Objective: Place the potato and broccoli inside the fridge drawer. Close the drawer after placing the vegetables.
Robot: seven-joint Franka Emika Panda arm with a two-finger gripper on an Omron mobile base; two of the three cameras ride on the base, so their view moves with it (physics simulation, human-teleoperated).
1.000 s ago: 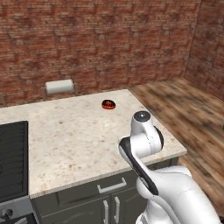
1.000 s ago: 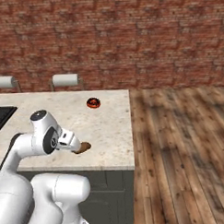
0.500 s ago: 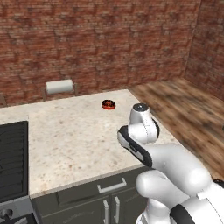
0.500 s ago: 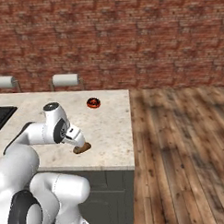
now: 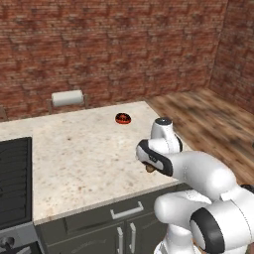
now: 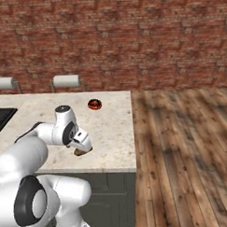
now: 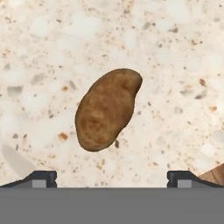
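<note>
The potato (image 7: 108, 109), brown and oval, lies on the speckled stone counter (image 5: 84, 154) near its front right corner. My gripper (image 7: 112, 178) hangs straight above it, open, with the two dark fingertips (image 7: 41, 177) standing wide on either side of the potato and nothing between them. From the right base view the hand (image 6: 83, 144) sits just over the potato (image 6: 80, 153). From the left base view the arm covers most of the potato (image 5: 149, 169). The broccoli and the fridge drawer are out of view.
A small red-and-black round thing (image 5: 123, 118) sits near the counter's far right edge. A white chair back (image 5: 67, 97) stands behind the counter. A black stovetop (image 5: 14, 178) is at the left. Wooden floor (image 6: 182, 149) lies to the right.
The arm has folded forward and down, bringing the hand to point down over the potato. The potato has not moved and the jaws have stayed open.
</note>
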